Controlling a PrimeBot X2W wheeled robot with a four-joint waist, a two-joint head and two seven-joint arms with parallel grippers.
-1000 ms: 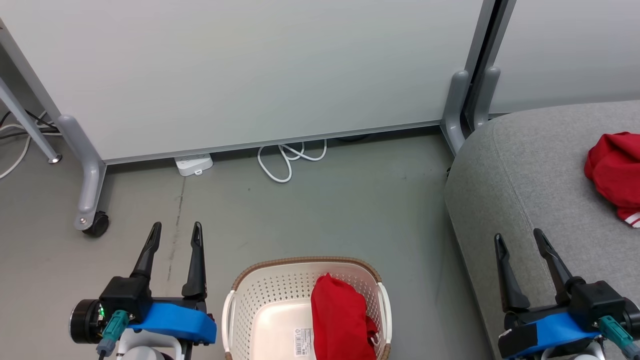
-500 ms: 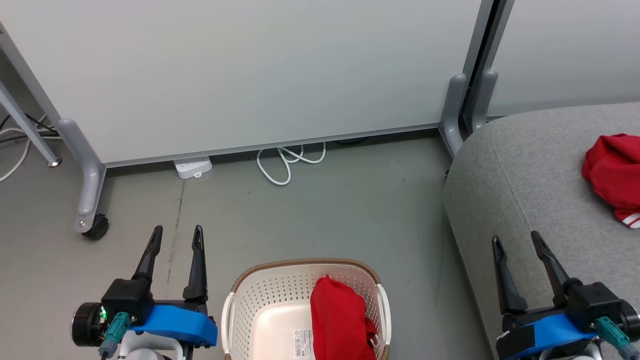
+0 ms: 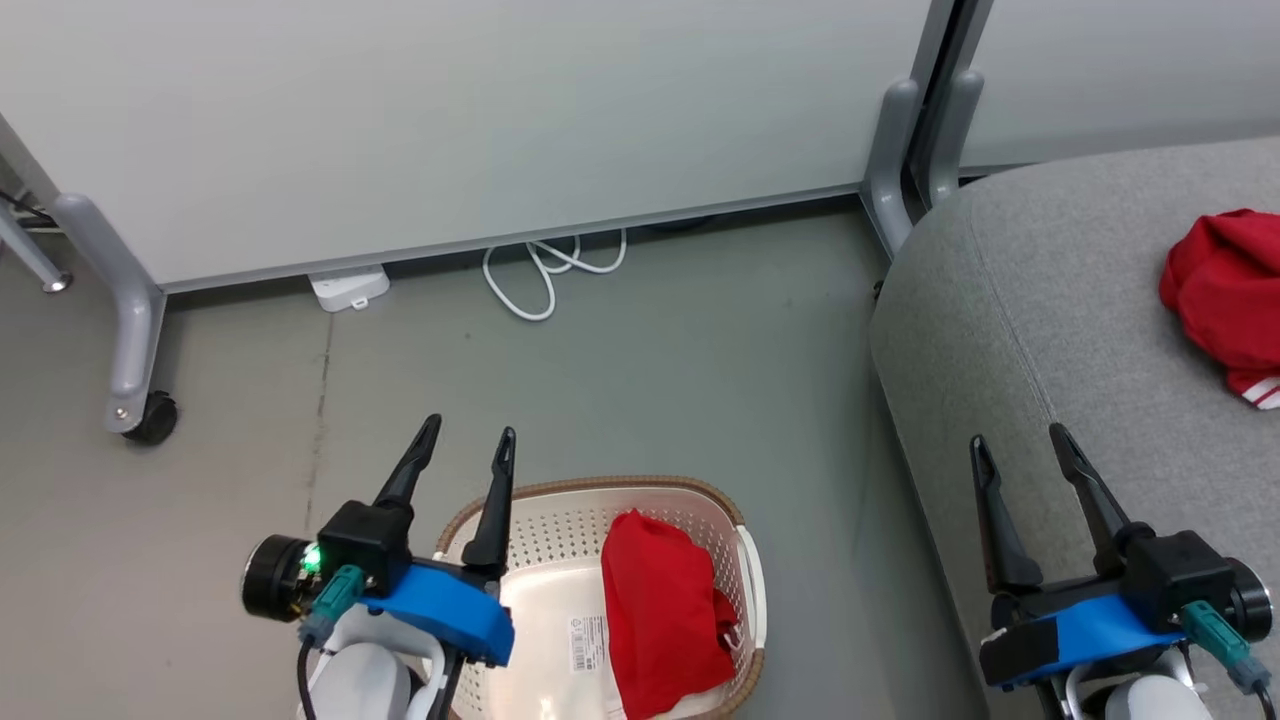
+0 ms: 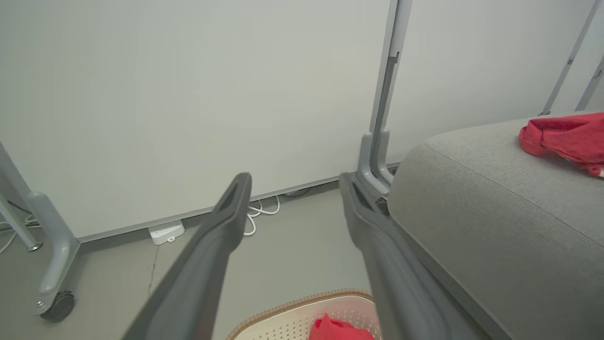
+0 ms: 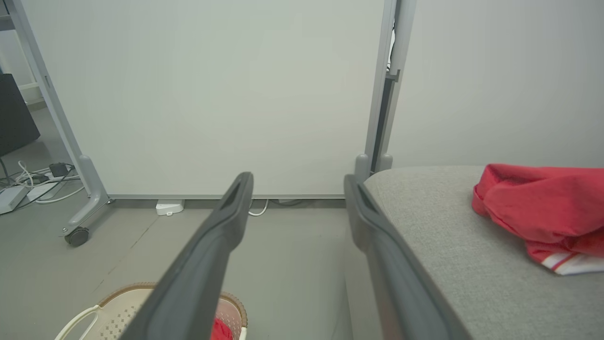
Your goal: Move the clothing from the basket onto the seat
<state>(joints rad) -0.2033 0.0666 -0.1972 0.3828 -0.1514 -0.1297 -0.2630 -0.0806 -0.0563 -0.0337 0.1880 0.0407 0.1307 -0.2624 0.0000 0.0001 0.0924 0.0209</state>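
Red crumpled clothing [image 3: 662, 612], white-trimmed

floor [image 3: 650, 390]: basket [image 3: 560, 530], power strip [image 3: 348, 288], looped white cable [image 3: 538, 318] | seat [image 3: 1050, 300]: one red garment [image 3: 1225, 290]

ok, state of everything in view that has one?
left tool: open, empty, above the basket's left side.
right tool: open, empty, over the seat's edge.
basket: upright on the floor, holding one garment.
basket garment: crumpled, lying in the basket's right half, not gripped.
seat garment: crumpled, lying on the seat.
seat: bearing one garment.
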